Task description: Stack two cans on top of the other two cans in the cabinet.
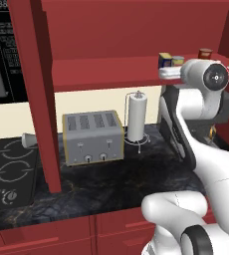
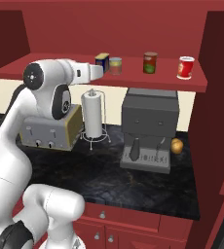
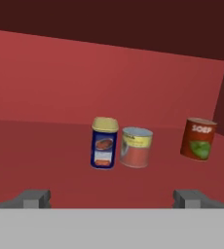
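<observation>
While the arm reached up to the cabinet (image 2: 133, 29), the tool (image 3: 112, 198) hung level with the shelf, its jaws spread wide and released, nothing between them. In the hand view the blue can (image 3: 104, 143) stood at about eleven o'clock from the tool's middle, upright, with the tan-brown can (image 3: 136, 147) just beside it at one o'clock, the two so close they looked to be touching or nearly so. Out at two o'clock sat the dark red can (image 3: 198, 139), well apart from the pair. From the right base view the bright red can (image 2: 185, 67) stood farthest along the shelf, at the three o'clock end, apart from the rest.

All four stood singly on the shelf, so no stacking had been done. The step in hand, by my reading, was the approach to the blue can. Doing it well called for shifting the tool slightly toward nine o'clock so the can sat dead centre between the fingertips. The risk was the neighbour: the finger on that side had almost no gap to slip into, and a careless advance would have nudged the tan-brown can. Gripping mid-height would have kept the blue can upright for the lift. Down on the desk (image 2: 109, 165), the toaster (image 1: 92, 137) and paper towel holder (image 1: 136, 117) stood clear of the work.
</observation>
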Robot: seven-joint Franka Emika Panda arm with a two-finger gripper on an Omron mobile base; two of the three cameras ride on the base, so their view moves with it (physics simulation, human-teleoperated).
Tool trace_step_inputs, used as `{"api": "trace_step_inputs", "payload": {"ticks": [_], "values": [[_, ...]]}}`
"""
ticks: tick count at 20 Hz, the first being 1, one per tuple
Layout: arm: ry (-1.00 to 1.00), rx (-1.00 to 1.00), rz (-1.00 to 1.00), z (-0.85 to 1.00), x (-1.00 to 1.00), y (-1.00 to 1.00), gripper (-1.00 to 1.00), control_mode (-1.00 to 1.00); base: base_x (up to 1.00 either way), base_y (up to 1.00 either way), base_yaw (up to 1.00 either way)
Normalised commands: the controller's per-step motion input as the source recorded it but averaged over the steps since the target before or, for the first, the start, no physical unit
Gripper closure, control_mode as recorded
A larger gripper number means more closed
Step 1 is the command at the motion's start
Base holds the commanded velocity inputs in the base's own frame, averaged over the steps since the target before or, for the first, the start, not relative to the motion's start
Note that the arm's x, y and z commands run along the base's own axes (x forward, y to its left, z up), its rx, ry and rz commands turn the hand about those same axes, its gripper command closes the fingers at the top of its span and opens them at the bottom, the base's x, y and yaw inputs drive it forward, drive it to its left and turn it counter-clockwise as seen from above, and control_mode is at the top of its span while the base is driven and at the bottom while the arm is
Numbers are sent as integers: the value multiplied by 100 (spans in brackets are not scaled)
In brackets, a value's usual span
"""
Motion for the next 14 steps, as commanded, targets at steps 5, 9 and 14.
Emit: {"api": "trace_step_inputs", "payload": {"ticks": [5,9,14], "values": [[0,0,-3,0,0,0,-100,-100,0,0,0],[-1,0,0,0,0,0,-100,-100,0,0,0],[0,0,0,0,1,0,-100,-100,0,0,0]]}}
